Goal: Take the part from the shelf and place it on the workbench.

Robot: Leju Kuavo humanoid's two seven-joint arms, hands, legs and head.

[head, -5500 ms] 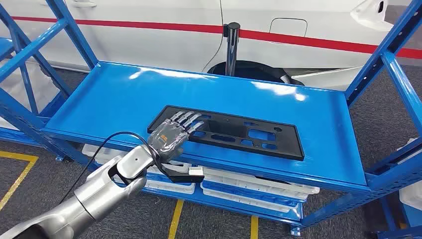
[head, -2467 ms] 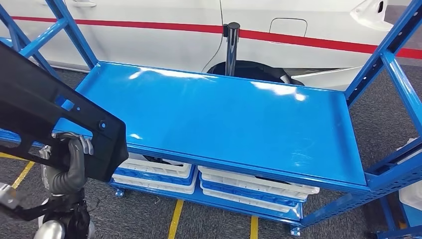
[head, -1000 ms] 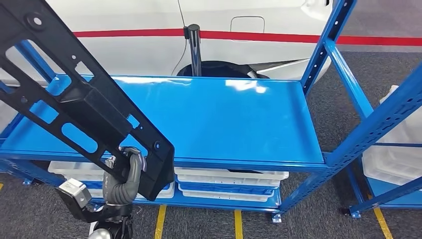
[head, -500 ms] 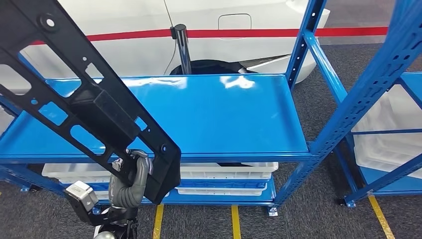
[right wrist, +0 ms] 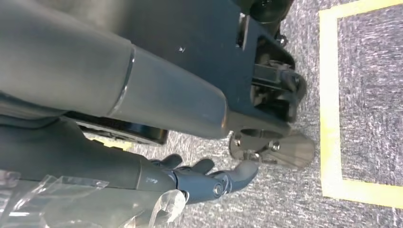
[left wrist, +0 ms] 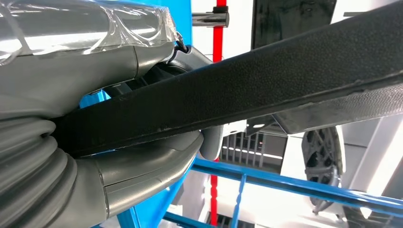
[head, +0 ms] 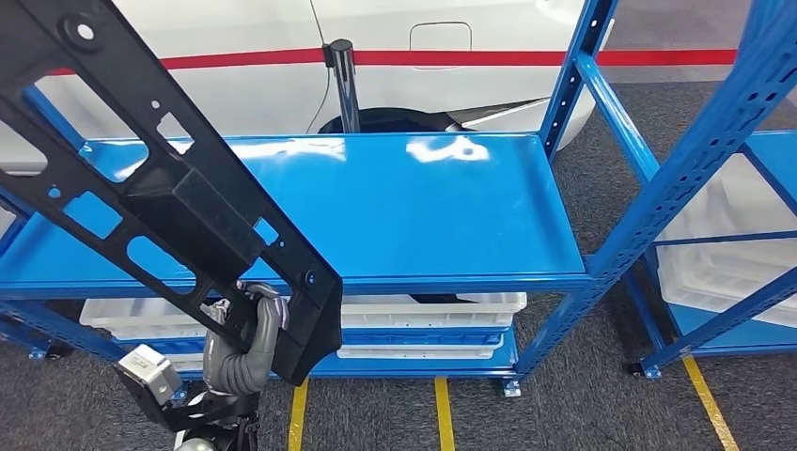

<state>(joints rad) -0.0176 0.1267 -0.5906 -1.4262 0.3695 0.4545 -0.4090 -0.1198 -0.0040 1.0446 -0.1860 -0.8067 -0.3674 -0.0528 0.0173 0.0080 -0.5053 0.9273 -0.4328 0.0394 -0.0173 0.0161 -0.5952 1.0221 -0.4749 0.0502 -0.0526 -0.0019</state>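
The part is a long black plastic panel (head: pixel 179 202) with several cut-outs, held up and tilted in front of the blue shelf (head: pixel 404 202). My left hand (head: pixel 246 334) grips its lower end from below, at the lower left of the head view. In the left wrist view the thumb and fingers (left wrist: pixel 142 164) clamp the panel's (left wrist: pixel 285 90) black edge. My right hand (right wrist: pixel 199 183) hangs over the grey carpet with its fingers loosely stretched out and nothing in it.
The blue rack's top shelf is bare. White trays (head: pixel 423 315) lie stacked on the lower level. A blue upright (head: pixel 695 141) rises at the right, with another rack (head: pixel 742 272) beyond it. A white car (head: pixel 282 56) and a black post (head: pixel 343 80) stand behind. Yellow floor lines (head: pixel 442 413) run below.
The whole picture has shifted slightly as the camera turned; the rack sits a little higher. The panel stays in my left hand, held at the same tilt.
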